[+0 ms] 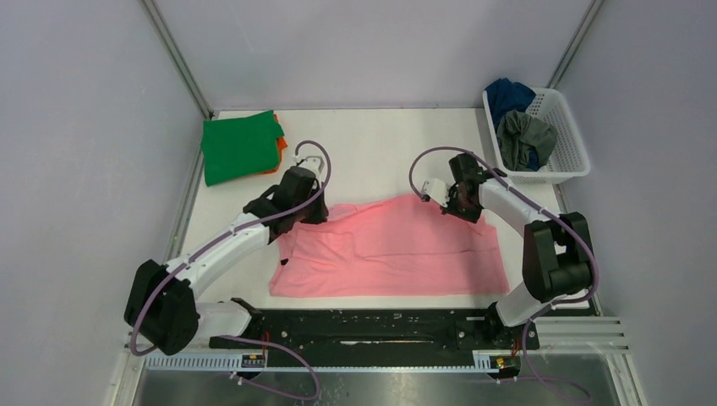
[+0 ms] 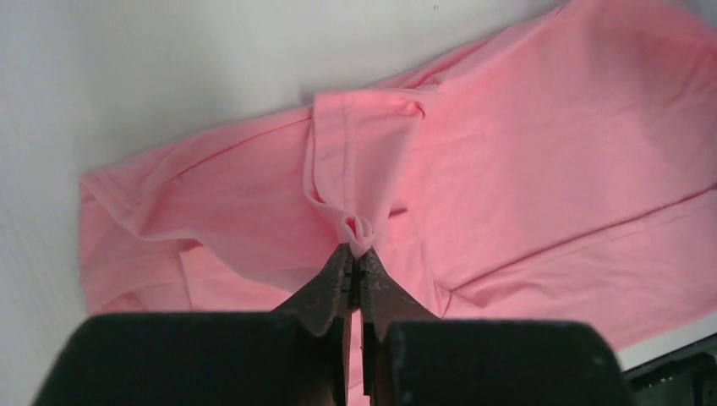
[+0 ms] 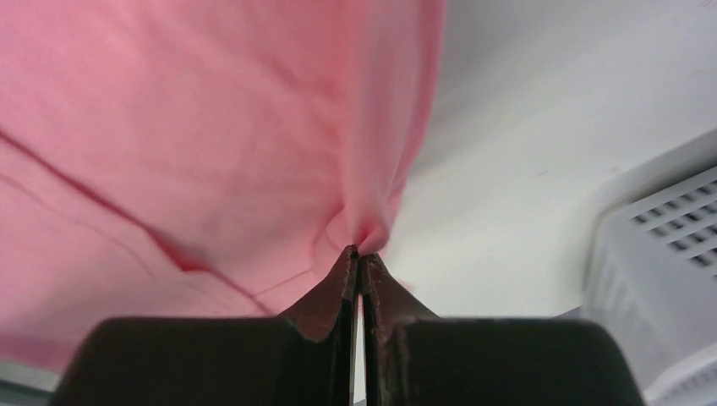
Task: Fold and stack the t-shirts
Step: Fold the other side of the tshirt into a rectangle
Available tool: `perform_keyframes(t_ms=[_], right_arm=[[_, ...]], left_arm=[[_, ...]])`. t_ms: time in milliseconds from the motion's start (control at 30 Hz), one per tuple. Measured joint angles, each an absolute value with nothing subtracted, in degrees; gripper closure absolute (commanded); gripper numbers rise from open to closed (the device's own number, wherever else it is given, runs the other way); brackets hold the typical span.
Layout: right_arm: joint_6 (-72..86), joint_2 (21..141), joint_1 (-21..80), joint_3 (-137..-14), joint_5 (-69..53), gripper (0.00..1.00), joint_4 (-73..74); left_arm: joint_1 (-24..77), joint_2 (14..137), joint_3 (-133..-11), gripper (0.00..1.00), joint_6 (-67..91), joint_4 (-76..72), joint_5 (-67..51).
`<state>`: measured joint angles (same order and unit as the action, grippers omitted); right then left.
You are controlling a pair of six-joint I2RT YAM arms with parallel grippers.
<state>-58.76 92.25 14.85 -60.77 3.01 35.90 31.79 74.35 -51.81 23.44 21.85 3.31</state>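
Note:
A light pink t-shirt [image 1: 393,249] lies spread across the middle of the table. My left gripper [image 1: 311,205] is shut on a bunched fold at the shirt's far left corner [image 2: 359,228]. My right gripper [image 1: 448,201] is shut on the shirt's far right edge, where the cloth puckers at the fingertips [image 3: 368,230]. A folded green t-shirt [image 1: 239,145] lies at the far left on top of an orange one [image 1: 280,145]. A dark blue t-shirt [image 1: 508,95] and a grey t-shirt [image 1: 524,139] sit crumpled in the basket.
A white plastic lattice basket [image 1: 568,139] stands at the table's far right corner, close to my right gripper [image 3: 659,271]. Grey walls enclose the table on three sides. A black rail [image 1: 372,326] runs along the near edge between the arm bases.

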Motion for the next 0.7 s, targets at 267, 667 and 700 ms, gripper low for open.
perform_keyframes(t_ms=[267,667,700], right_arm=[[-55.5,84.5,14.9,-53.1,8.7,1.00,35.1],[-49.9,80.3,14.9,-50.7,18.2,1.00,31.3],[-49.5,80.0,14.9,-50.5,18.4,1.00,31.2]], left_arm=[[33.4,62.3,-41.3,1.00,28.4,21.3,3.5],[34.9,43.8,-31.7,1.00,35.6,26.2,5.1],[34.9,43.2,-31.4,1.00,36.1,26.8,5.3]])
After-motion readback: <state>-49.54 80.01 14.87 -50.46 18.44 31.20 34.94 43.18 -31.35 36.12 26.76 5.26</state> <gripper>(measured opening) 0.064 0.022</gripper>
